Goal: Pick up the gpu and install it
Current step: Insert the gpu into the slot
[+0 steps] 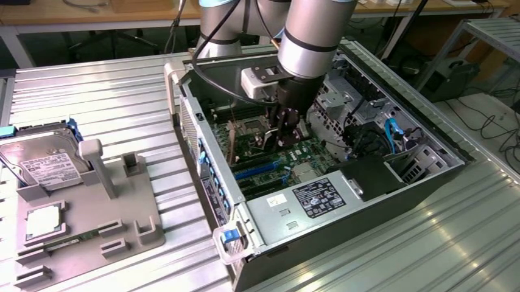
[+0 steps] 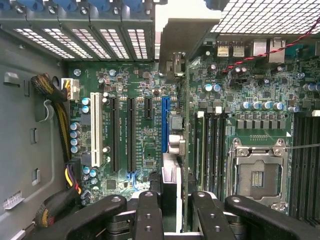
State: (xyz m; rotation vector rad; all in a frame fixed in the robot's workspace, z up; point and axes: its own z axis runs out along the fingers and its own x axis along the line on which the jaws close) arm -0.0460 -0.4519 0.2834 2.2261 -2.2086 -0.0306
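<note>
One gripper (image 1: 281, 141) is reaching down inside the open computer case (image 1: 213, 182). Its jaws are pinching the gpu (image 2: 176, 150) edge-on above the motherboard (image 2: 135, 125).

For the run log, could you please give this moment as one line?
gripper: shut on gpu | gpu: edge-on above motherboard | place: inside open computer case

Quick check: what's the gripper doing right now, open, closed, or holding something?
Gripper: closed on the gpu, held edge-on over the motherboard inside the computer case.
</note>
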